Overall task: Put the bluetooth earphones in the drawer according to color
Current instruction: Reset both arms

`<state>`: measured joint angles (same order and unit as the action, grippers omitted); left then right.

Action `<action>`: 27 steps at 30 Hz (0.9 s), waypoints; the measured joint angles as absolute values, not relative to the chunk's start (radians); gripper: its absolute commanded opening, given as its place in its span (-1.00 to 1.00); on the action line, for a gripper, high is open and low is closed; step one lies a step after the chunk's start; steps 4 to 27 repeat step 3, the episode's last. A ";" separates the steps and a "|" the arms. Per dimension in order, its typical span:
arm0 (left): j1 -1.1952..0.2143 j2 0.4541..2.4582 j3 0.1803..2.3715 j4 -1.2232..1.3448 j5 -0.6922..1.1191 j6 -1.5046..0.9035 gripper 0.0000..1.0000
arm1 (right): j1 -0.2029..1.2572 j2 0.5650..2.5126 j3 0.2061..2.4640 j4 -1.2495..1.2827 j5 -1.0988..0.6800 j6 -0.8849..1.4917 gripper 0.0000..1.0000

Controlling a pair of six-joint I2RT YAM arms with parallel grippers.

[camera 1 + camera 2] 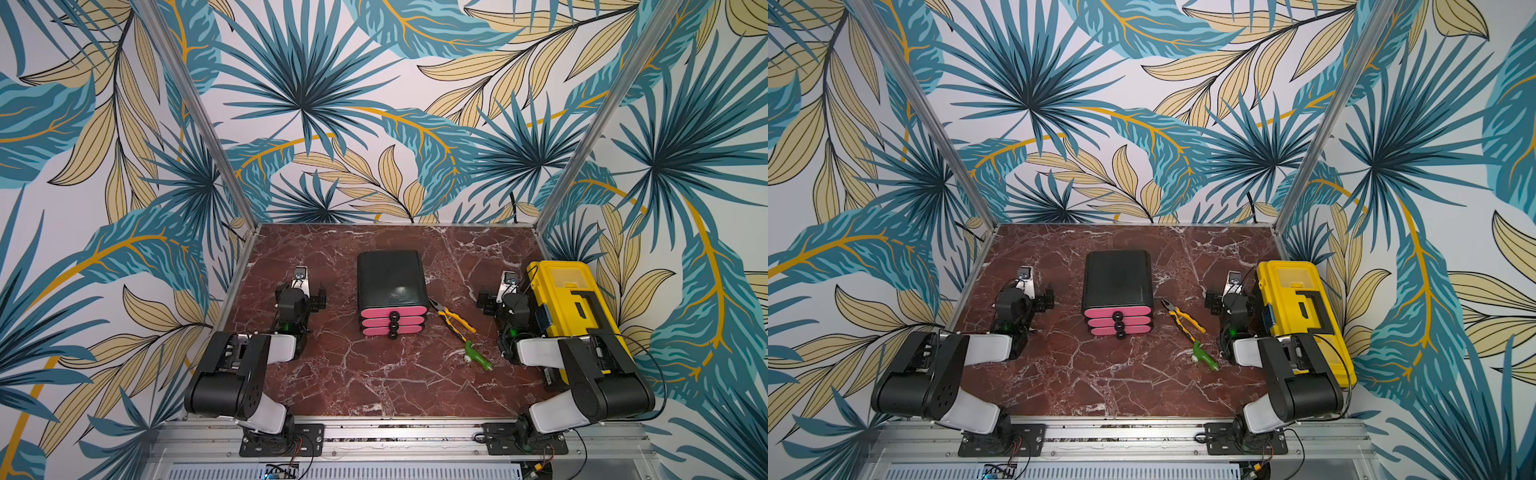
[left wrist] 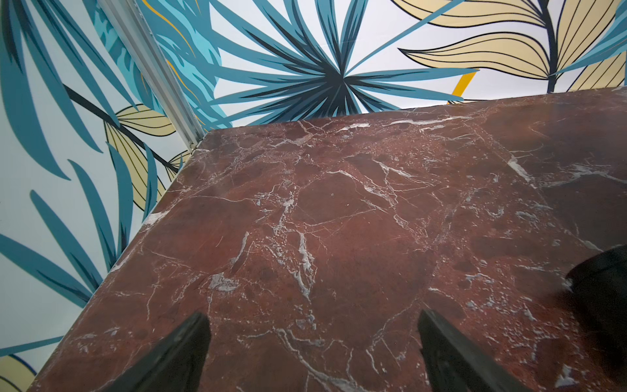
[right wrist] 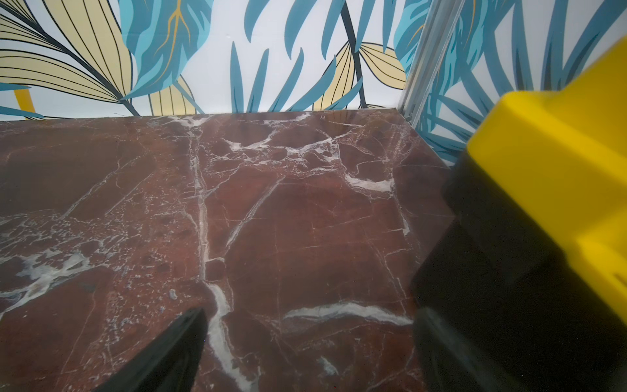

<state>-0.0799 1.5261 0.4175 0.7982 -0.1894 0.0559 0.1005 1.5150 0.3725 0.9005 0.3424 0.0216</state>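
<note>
Nearest the camera, the two arm bases sit bolted to an aluminium rail [image 1: 399, 432] along the front edge of the tabletop [image 1: 332, 382].

**Task objects.** The drawer cabinet [image 1: 390, 286] stands at mid-tabletop, and its long axis runs from front to back. Its three pink drawers are all closed, and their black knobs [image 1: 392, 326] face the rail. No earphones are visible in any view, so their location cannot be told.

**End effectors.** The left end effector [image 1: 319, 297] and the right end effector [image 1: 484, 301] flank the cabinet, each apart from it. Both point towards the far wall. The wrist views show each pair of jaws spread wide and empty (left [image 2: 312, 317], right [image 3: 310, 314]).

**Key relation.** The knobs lie sideways from each end effector and back towards the rail, so either arm would probably have to draw back and turn inward to reach them. The left one appears slightly nearer and has bare tabletop between it and the cabinet.

**Surroundings.**
- On the right side, yellow-handled pliers [image 1: 453, 318] and a green tool [image 1: 478, 355] lie between the cabinet and the arm.
- A yellow toolbox [image 1: 569, 307] stands just beside that arm.
- The surface is glossy red-brown marble.
- Leaf-patterned walls [image 1: 374, 104] enclose it on three sides.
</note>
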 measured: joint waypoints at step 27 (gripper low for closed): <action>-0.080 1.526 0.418 0.798 -0.189 0.056 1.00 | 0.101 1.515 0.373 0.900 0.342 0.021 0.99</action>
